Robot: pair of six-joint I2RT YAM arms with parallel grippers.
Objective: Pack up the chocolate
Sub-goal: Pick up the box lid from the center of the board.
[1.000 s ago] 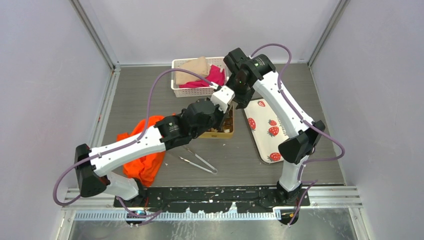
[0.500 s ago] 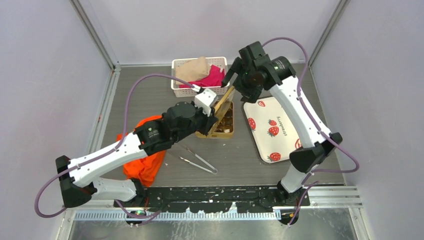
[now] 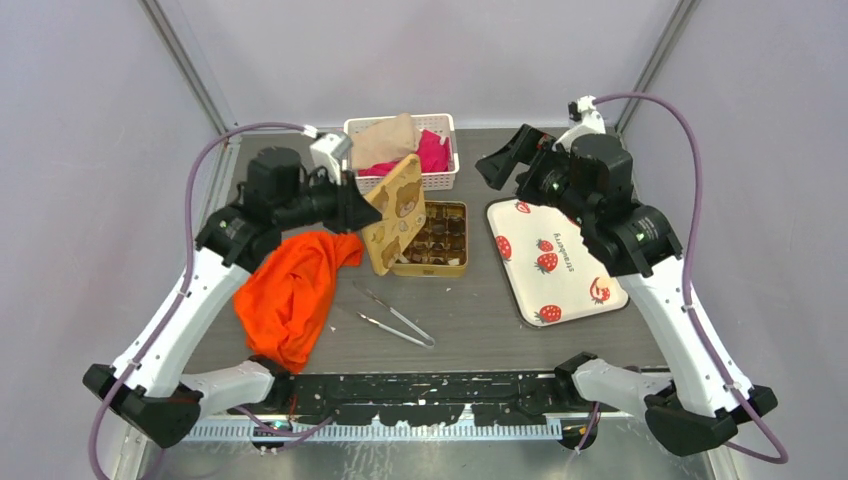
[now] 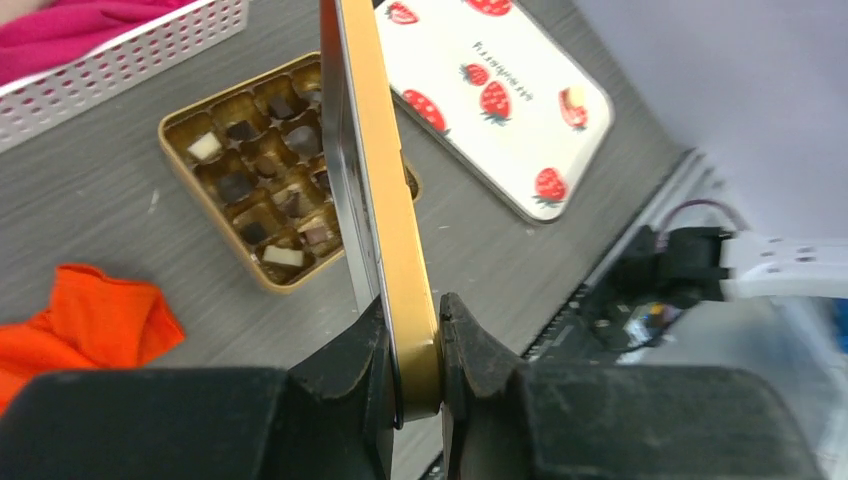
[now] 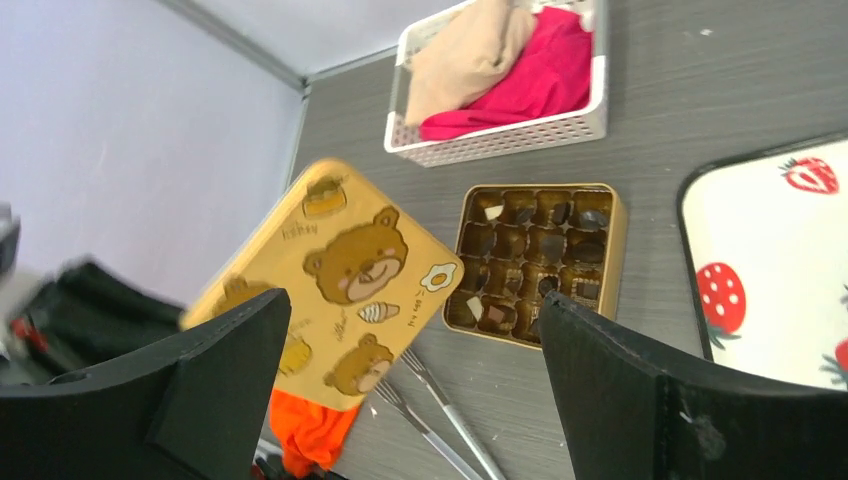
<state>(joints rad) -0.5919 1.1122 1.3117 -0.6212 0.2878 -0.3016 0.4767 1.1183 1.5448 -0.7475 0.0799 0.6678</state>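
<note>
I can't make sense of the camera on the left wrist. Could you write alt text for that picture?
Black jaws pinch the edge of a gold tin lid, seen edge-on above a grey table. Behind it lies the open gold tin, its compartments holding dark and cream chocolates, with a strawberry-print tray beyond.

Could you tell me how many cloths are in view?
3: a crumpled orange cloth, left of the square gold tin; a beige cloth and a pink cloth in the white plastic basket. More may hide beneath.
</note>
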